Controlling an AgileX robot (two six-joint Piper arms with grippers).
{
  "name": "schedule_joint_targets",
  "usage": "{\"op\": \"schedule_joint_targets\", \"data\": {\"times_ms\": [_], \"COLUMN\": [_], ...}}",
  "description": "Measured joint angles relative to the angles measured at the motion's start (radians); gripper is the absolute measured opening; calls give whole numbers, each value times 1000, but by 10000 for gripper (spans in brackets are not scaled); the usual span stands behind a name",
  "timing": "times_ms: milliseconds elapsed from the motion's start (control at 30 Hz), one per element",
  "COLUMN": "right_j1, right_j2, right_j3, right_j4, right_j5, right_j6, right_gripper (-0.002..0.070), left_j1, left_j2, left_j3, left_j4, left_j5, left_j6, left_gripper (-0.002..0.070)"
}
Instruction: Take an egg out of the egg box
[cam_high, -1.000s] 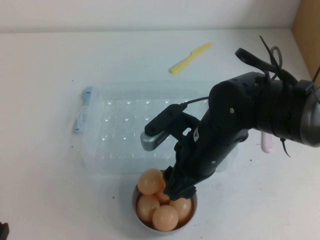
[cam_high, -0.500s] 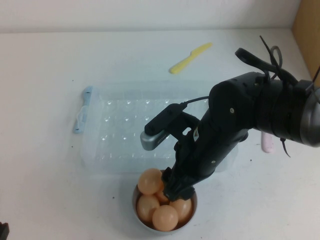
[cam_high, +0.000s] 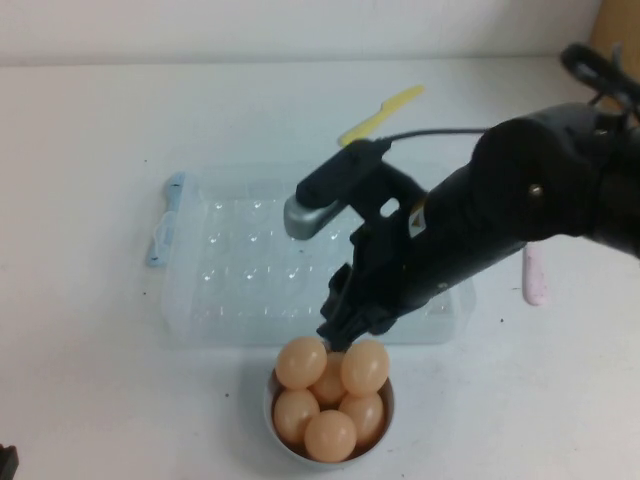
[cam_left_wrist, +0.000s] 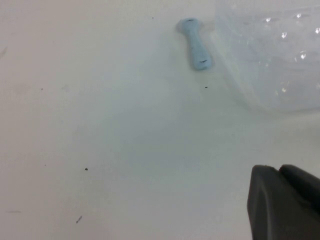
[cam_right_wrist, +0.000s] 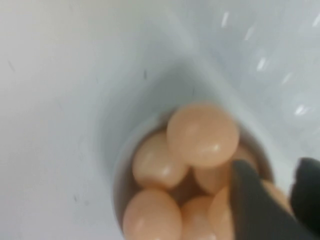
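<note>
The right arm is stretching over the egg box (cam_high: 200, 300), which is lying on the bench (cam_high: 90, 120) behind and beneath the right end effector (cam_high: 340, 335). The dimples that are showing are holding no egg. The arm is covering one part of the box, so that part cannot be checked.

Just in front of the right end effector and a little lower, a small grey metal bowl (cam_high: 272, 410) is standing against the near wall of the box, and six eggs are lying heaped in it. The egg (cam_high: 365, 366) on top of the heap is lying closest, almost touching the fingertips, on their right side. Its long axis seems to be pointing nearly upward, but this is hard to judge. The two fingers of this end effector are standing apart with nothing between them, as the right wrist view is showing.

The left end effector (cam_left_wrist: 282, 205) is resting low over bare bench, well apart from the bowl, so the right arm is the nearer one. The light blue clip (cam_left_wrist: 196, 50) is lying ahead of it. The left end effector is closed.
</note>
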Motion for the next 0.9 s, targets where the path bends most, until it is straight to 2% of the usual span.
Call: {"op": "schedule_joint_targets", "data": {"times_ms": [67,100,200,433,733,900], "right_j1": [0,2,11,21,21,21], "right_j2": [-60,-92,-189,-471,-773,-894], "right_j3": [16,35,137,468,632,758], "right_j4": [0,0,-4,-8,-96,-112], "right_j5": [-41,-70,-188,-443,-452,-540], "right_j6": [18,28,67,119,129,151], "right_gripper": [106,64,8,-14,-17,-17], "left_j1": [0,0,0,0,0,0], "left_j2": [0,0,0,0,0,0], "left_j3": [0,0,0,0,0,0], "left_j4": [0,0,0,0,0,0], "left_j5": [0,0,0,0,0,0], "left_j6": [0,0,0,0,0,0], "left_gripper": [-3,-3,-3,-3,-3,-3]}}
